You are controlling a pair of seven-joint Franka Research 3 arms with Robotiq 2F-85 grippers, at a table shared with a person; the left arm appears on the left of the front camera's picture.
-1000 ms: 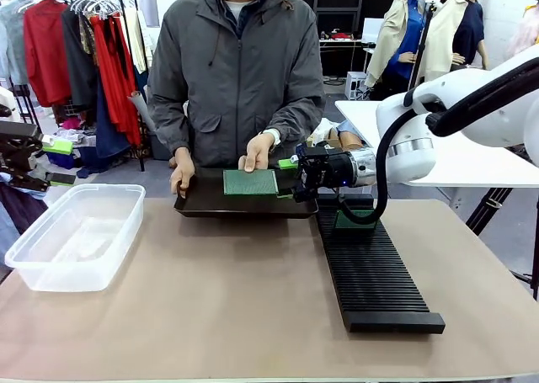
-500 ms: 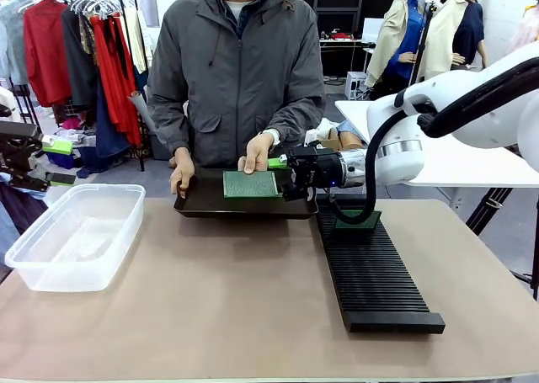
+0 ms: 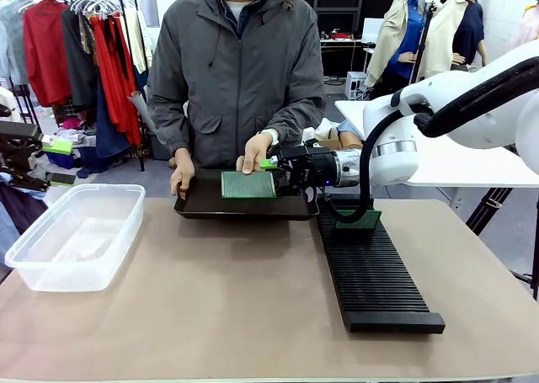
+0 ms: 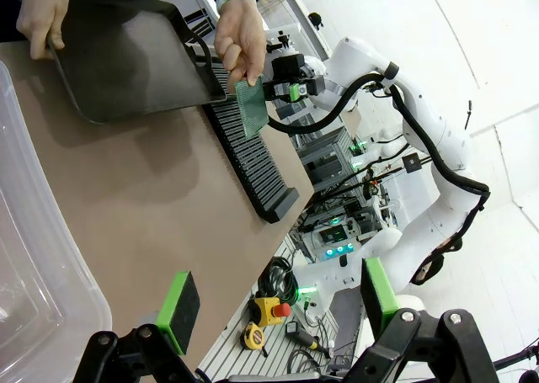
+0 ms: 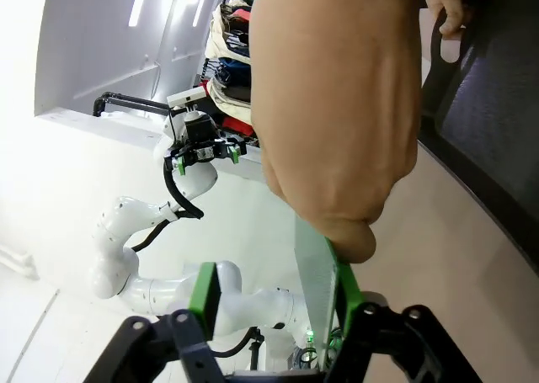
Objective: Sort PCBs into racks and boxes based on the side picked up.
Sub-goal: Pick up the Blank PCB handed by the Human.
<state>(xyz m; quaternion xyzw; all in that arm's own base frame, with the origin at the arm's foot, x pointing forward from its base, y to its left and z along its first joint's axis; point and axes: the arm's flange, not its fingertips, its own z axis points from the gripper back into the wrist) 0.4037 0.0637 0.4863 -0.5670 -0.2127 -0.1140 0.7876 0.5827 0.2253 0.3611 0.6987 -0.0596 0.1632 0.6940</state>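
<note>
A person's hand (image 3: 255,151) holds a PCB (image 3: 248,184), its dot-grid face toward me, upright over a shallow black tray (image 3: 210,204). My right gripper (image 3: 271,172) is closing at the board's right edge, and the person still holds the board. In the right wrist view the PCB (image 5: 313,265) stands edge-on between the green pads, close to one finger (image 5: 346,292), under the hand (image 5: 337,105). Another PCB (image 3: 359,220) stands in the far end of the black rack (image 3: 375,273). My left gripper (image 4: 278,303) hangs open and empty off the table's left side, beyond the clear box (image 3: 76,236).
The person's other hand (image 3: 181,174) grips the tray's left rim. The rack runs from the tray toward the front edge on the right. A white table (image 3: 455,160) stands behind my right arm.
My right gripper has moved left along the tray, from just right of the PCB to having its fingers around the board's right edge. The left arm has not moved.
</note>
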